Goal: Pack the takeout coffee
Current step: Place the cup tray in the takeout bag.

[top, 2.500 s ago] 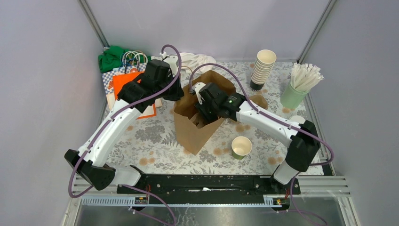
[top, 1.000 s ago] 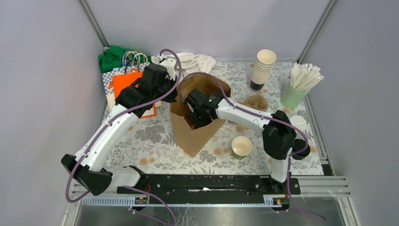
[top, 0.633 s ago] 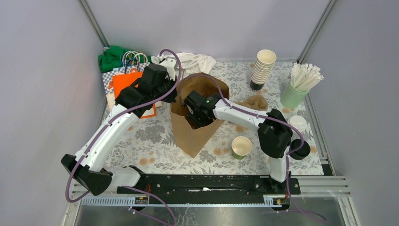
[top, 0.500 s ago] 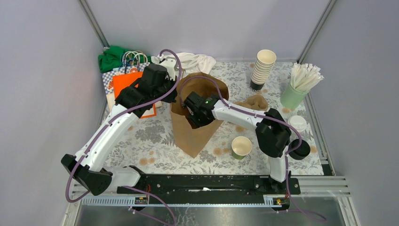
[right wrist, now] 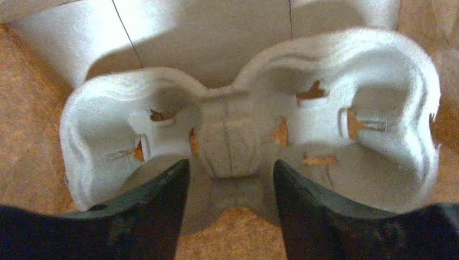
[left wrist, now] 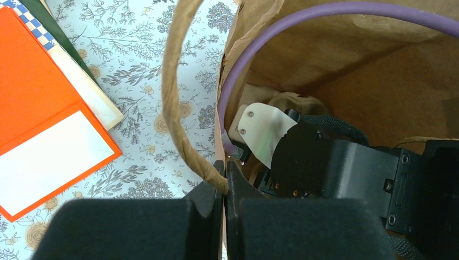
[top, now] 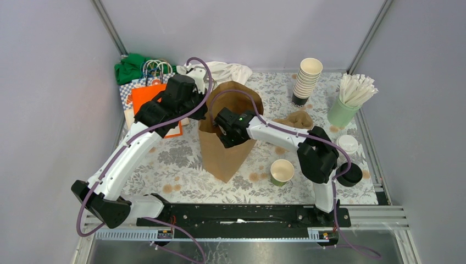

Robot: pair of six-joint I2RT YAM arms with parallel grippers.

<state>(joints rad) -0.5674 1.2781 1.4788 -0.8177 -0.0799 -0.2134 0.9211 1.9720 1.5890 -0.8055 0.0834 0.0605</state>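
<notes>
A brown paper bag (top: pixel 222 151) stands open mid-table. My left gripper (left wrist: pixel 224 177) is shut on the bag's twisted paper handle (left wrist: pixel 172 103) at the rim, holding the mouth open. My right gripper (right wrist: pixel 230 169) reaches down inside the bag, its wrist (top: pixel 233 125) at the opening. Its fingers stand open on either side of the centre post of a pale pulp cup carrier (right wrist: pixel 335 81) lying on the bag's floor. One green takeout coffee cup (top: pixel 282 171), lidless with a white inside, stands on the table right of the bag. A round black lid (top: pixel 351 175) shows by the right arm.
A tall stack of cream cups (top: pixel 306 81) and a pale green cup of white sticks (top: pixel 351 99) stand at the back right. A white lid (top: pixel 347 142) and a brown pulp cup carrier lie near them. Orange and checked bags (top: pixel 149 98) and cloths (top: pixel 129 67) fill the back left.
My right arm has pushed further down into the bag, and its fingers have spread apart off the carrier's centre post. The left gripper has kept its hold on the handle.
</notes>
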